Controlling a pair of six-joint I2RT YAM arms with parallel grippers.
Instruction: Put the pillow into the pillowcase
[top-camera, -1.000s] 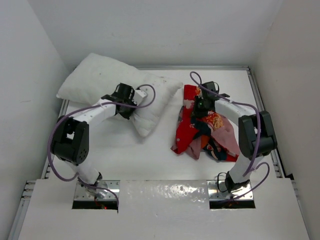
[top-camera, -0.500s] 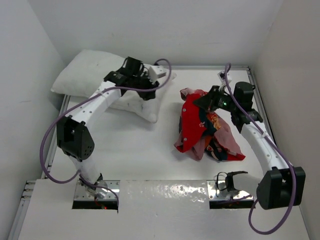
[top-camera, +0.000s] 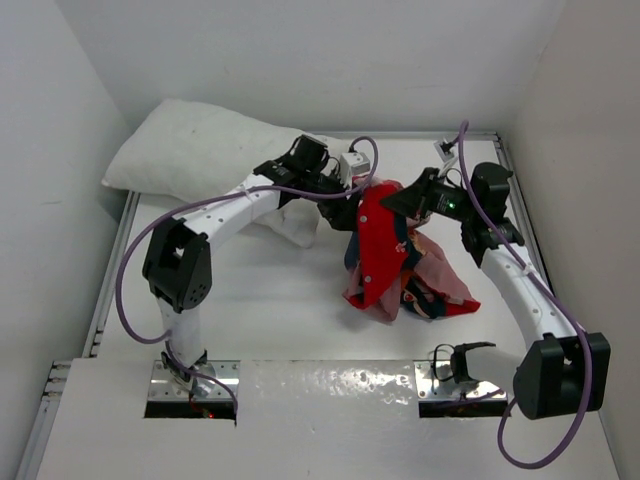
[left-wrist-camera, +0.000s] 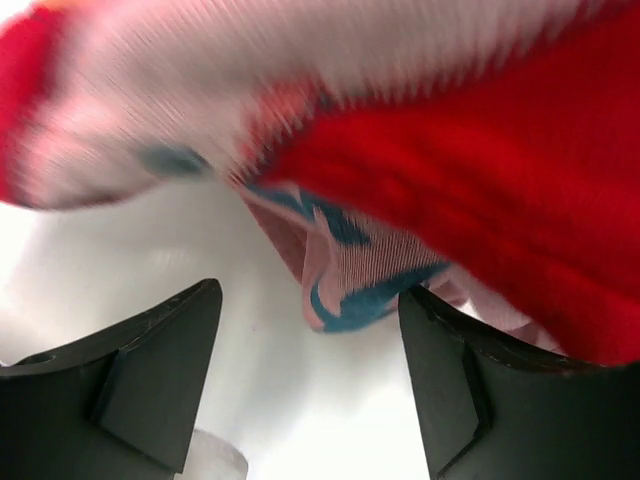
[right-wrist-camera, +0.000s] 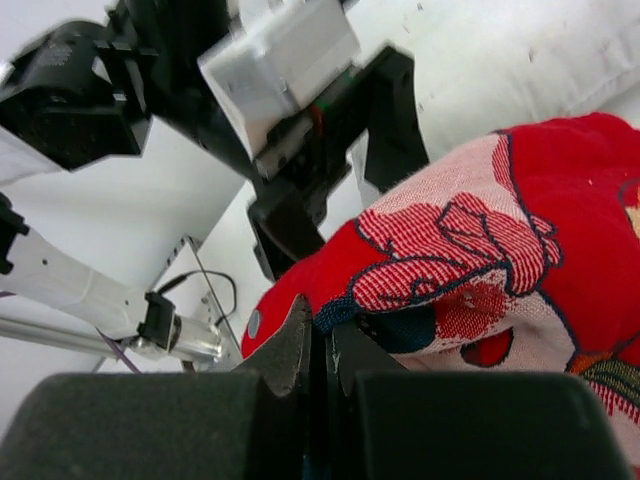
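Observation:
The white pillow (top-camera: 200, 150) lies at the back left, one corner drooping under my left arm. The red printed pillowcase (top-camera: 385, 255) is bunched at centre right, its top edge lifted. My right gripper (top-camera: 397, 200) is shut on that raised edge; in the right wrist view its jaws (right-wrist-camera: 322, 345) pinch the red hem of the pillowcase (right-wrist-camera: 480, 270). My left gripper (top-camera: 345, 207) is open right beside the lifted edge, off the pillow. In the left wrist view a fold of the pillowcase (left-wrist-camera: 450, 190) hangs between the open fingers (left-wrist-camera: 480, 390), close to the right one.
White walls close in the table on the left, back and right. A metal rail (top-camera: 112, 270) runs along the table's left side. Both arms' purple cables loop above the fabric. The pillow (right-wrist-camera: 500, 60) shows behind my left gripper (right-wrist-camera: 320, 170) in the right wrist view.
My left gripper let go of the pillow, opened and swung right to the pillowcase. My right gripper shut on the pillowcase edge and raised it. The pillow settled back left.

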